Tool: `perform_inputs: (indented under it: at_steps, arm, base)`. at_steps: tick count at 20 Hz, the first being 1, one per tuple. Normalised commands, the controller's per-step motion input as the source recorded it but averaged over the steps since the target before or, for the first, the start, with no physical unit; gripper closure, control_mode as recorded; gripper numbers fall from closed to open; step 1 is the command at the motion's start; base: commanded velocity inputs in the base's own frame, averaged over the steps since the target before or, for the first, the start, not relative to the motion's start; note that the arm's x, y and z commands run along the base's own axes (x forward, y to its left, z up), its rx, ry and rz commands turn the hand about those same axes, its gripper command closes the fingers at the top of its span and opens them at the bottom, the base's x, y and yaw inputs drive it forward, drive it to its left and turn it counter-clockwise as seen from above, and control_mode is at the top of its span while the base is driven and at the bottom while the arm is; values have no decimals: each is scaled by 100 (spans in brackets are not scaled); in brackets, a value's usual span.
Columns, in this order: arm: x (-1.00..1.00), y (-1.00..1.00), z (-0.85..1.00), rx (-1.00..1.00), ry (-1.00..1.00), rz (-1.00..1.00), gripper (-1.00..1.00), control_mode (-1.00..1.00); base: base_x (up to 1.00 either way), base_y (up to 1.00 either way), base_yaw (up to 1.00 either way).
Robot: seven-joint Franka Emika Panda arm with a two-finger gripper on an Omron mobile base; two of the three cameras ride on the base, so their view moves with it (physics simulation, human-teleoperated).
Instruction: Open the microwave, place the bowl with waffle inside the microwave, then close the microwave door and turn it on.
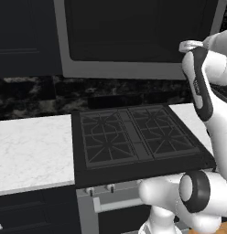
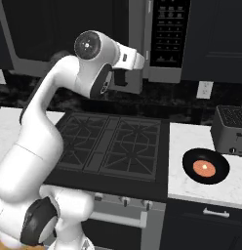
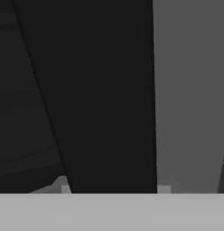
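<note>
Clearly the gripper [image 3: 114,189] straddles the black handle [image 3: 109,94] of the microwave door [image 2: 135,44] at upper centre, jaws half-narrowed; contact is unclear. Better to clamp squarely, then pull along the hinge arc. Fingertips hide behind the wrist. The bowl [image 2: 206,166] with waffle [image 2: 203,169] waits lower right.

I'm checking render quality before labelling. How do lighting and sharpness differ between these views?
Left base view: even light, dim microwave door glass, no glare. Right base view: bright counter, bowl and waffle crisp, toaster shaded. Hand view: close and soft, a black bar against grey, with little detail.
</note>
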Motion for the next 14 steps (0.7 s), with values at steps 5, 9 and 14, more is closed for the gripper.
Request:
perform_inputs:
  at_steps: [5,9,14]
  arm:
    - [-100,41,0,-20,-17,-16,100,-100]
    - [-100,52,0,-15,-28,-18,100,-100]
    - [-100,75,1,-16,-23,-25,100,-100]
  base:
    - [0,0,0]
    - [0,0,0]
    - [0,0,0]
